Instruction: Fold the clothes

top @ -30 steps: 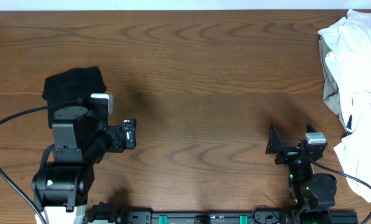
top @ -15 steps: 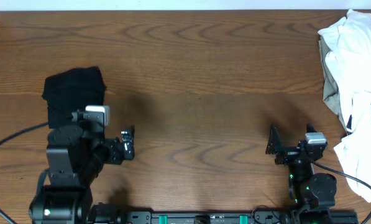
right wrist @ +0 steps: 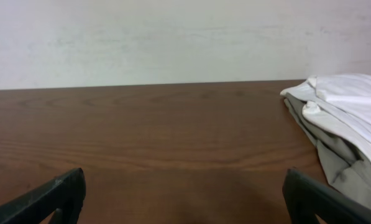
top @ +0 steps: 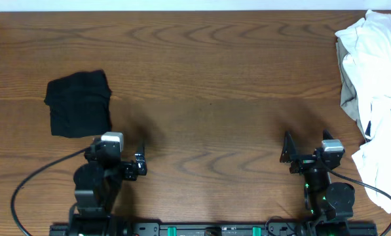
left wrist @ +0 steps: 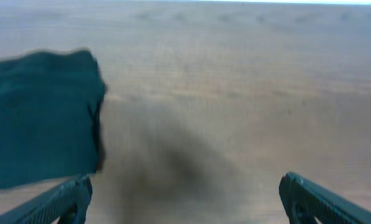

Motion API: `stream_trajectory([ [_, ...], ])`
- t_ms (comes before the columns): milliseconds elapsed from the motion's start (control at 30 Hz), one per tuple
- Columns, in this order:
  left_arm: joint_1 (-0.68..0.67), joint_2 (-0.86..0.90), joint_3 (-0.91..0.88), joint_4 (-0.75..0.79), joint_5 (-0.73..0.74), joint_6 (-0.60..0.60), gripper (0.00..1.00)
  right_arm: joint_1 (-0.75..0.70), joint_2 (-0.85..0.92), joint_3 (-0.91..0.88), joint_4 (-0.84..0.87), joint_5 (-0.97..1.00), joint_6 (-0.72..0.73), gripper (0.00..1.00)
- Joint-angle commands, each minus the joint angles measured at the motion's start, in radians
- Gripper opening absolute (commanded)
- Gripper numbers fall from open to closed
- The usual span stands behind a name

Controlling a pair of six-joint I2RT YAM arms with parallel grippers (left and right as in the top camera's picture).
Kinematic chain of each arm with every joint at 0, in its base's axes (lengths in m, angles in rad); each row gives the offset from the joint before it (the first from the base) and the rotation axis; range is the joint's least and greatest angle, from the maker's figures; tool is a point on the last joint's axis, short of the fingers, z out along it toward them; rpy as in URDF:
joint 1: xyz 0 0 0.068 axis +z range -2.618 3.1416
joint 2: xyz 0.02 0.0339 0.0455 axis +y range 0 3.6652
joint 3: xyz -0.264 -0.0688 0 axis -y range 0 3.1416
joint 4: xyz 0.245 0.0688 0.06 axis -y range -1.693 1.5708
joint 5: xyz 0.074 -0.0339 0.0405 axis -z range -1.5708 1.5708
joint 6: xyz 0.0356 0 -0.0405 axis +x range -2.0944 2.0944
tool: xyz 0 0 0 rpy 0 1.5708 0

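Observation:
A black folded garment (top: 78, 103) lies flat at the left of the wooden table. It also shows in the left wrist view (left wrist: 39, 115), at the left, beyond the fingers. My left gripper (top: 140, 161) is open and empty near the front edge, to the right of and in front of the garment; its fingers are wide apart in the left wrist view (left wrist: 185, 199). A crumpled pile of white clothes (top: 373, 78) lies at the right edge and also shows in the right wrist view (right wrist: 350, 106). My right gripper (top: 306, 148) is open and empty, left of the pile (right wrist: 185, 199).
A grey-beige garment (right wrist: 334, 163) lies under the white pile (top: 347, 85). The brown wooden table (top: 215, 78) stretches between the black garment and the pile. A pale wall (right wrist: 173, 37) stands behind the table's far edge.
My left arm has drawn back toward the front edge, away from the black garment, which now lies fully uncovered. The right arm has not moved.

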Motion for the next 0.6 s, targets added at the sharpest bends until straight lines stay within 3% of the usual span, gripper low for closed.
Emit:
stream_trajectory([
  [0,-0.003,-0.095,-0.094,0.089,-0.015,0.002,0.98,-0.011,-0.007,-0.001,-0.005,-0.011,-0.013,0.99],
  [267,-0.003,-0.237,-0.196,0.287,-0.016,0.100,0.98,-0.011,-0.006,-0.001,-0.005,-0.011,-0.013,0.99],
  [467,-0.003,-0.276,-0.280,0.521,-0.017,0.167,0.98,-0.011,-0.006,-0.001,-0.005,-0.011,-0.013,0.99],
  [567,-0.003,-0.275,-0.289,0.520,-0.021,0.167,0.98,-0.011,-0.006,-0.001,-0.005,-0.011,-0.013,0.99],
])
